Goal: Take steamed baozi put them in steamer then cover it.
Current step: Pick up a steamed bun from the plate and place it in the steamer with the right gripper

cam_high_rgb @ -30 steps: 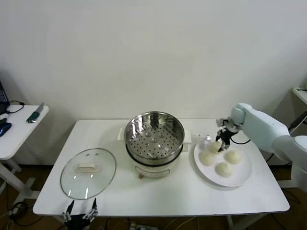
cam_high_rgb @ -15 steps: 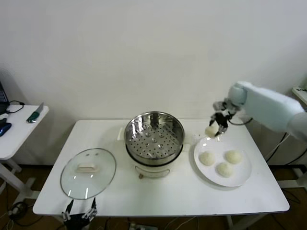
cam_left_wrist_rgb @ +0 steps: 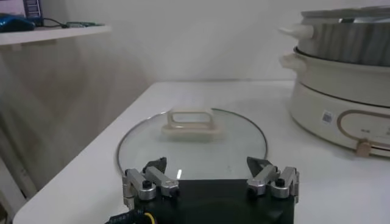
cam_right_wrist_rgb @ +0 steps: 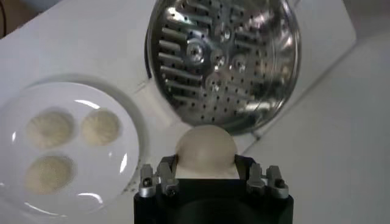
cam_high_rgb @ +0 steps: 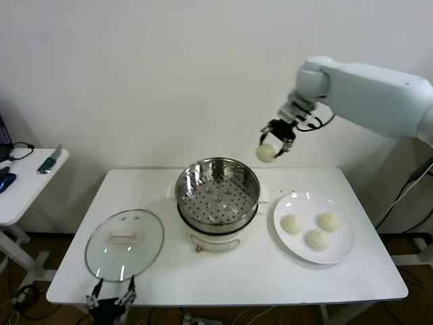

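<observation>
Right gripper [cam_high_rgb: 276, 140] has risen from the plate [cam_high_rgb: 338, 252], clamped on one bun [cam_high_rgb: 266, 152], now above the steamer's [cam_high_rgb: 218, 196] right rim: first transfer underway. Three buns remain on the plate. Left gripper [cam_left_wrist_rgb: 210, 179] apart beside lid [cam_high_rgb: 124, 244].

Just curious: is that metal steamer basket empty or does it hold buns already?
Empty: the steamer shows only its bare perforated floor; one baozi hangs above in the right gripper.

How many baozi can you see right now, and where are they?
4. Three sit on the white plate: baozi. The fourth is held by the right gripper, raised beside the steamer. None appear hidden.
</observation>
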You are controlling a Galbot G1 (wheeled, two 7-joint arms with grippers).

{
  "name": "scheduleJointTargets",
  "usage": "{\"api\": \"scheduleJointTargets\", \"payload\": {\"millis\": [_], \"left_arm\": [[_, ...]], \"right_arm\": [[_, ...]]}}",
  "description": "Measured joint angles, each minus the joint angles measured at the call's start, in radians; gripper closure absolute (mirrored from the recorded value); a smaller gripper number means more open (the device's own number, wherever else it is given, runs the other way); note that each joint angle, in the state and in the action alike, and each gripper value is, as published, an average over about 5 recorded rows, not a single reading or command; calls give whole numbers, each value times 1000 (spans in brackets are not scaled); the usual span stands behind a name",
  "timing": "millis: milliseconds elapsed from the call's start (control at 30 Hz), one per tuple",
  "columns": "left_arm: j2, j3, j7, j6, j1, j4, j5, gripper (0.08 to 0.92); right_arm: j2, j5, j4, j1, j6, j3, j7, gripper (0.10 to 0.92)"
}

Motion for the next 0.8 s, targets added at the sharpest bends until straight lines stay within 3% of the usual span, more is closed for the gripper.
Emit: {"api": "scheduleJointTargets", "payload": {"millis": [333,800], "left_arm": [[16,-13,14,-5,-5,-7,-4,177],[21,-17,16,-14,-3,-8,-5,177]], "right_arm": [[132,-95,-75,-102,82,22,46,380],[279,-192,-338,-276,180,64,91,381]]}}
